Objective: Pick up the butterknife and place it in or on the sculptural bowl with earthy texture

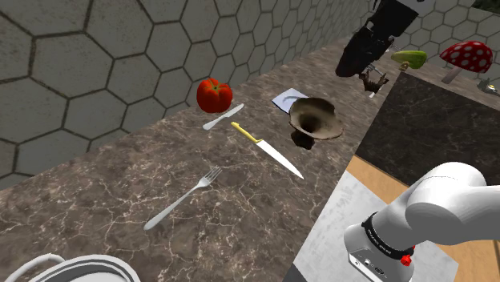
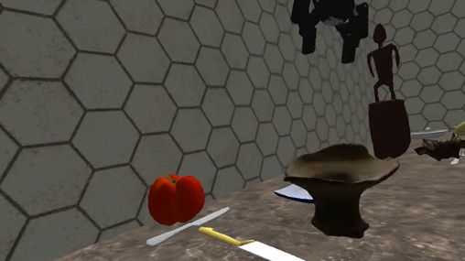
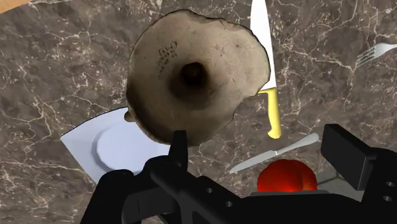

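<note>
The butterknife (image 1: pixel 223 117) (image 2: pixel 188 227) (image 3: pixel 275 154) is a small silver knife lying flat on the marble counter beside a red tomato (image 1: pixel 214 94) (image 2: pixel 175 198) (image 3: pixel 286 178). The earthy brown bowl (image 1: pixel 314 120) (image 2: pixel 343 175) (image 3: pixel 194 76) stands on a pedestal foot, partly over a white plate (image 1: pixel 287 99) (image 3: pixel 114 146). My black gripper (image 1: pixel 352 66) (image 2: pixel 328 46) (image 3: pixel 261 146) hangs high above the bowl, open, with nothing between its fingers. In the wrist view the knife lies between the fingers, far below them.
A yellow-handled kitchen knife (image 1: pixel 268 150) (image 2: pixel 265 252) (image 3: pixel 267 70) lies between butterknife and bowl, and a fork (image 1: pixel 183 199) (image 3: pixel 375 54) lies nearer the stand. A dark figurine (image 2: pixel 387 95), a green vegetable (image 1: pixel 410 58), a red mushroom (image 1: pixel 466 54) and a dark cooktop (image 1: pixel 425 136) are beyond the bowl.
</note>
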`<state>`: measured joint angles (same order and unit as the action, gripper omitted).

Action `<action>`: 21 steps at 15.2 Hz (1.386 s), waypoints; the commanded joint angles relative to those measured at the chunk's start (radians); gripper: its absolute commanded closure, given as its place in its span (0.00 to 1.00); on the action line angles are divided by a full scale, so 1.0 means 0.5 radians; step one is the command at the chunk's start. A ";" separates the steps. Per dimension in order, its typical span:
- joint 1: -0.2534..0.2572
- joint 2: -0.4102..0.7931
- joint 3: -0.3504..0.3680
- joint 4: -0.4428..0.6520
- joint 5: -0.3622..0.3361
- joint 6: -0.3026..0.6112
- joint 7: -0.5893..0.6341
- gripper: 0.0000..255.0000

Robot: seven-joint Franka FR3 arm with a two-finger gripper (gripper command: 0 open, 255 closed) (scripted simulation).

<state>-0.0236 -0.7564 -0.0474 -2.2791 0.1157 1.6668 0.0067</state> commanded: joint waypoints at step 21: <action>-0.312 1.046 1.183 0.315 -0.065 0.615 2.185 0.00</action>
<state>-0.1695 -0.2797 0.5154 -2.1413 0.1046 1.9575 1.0292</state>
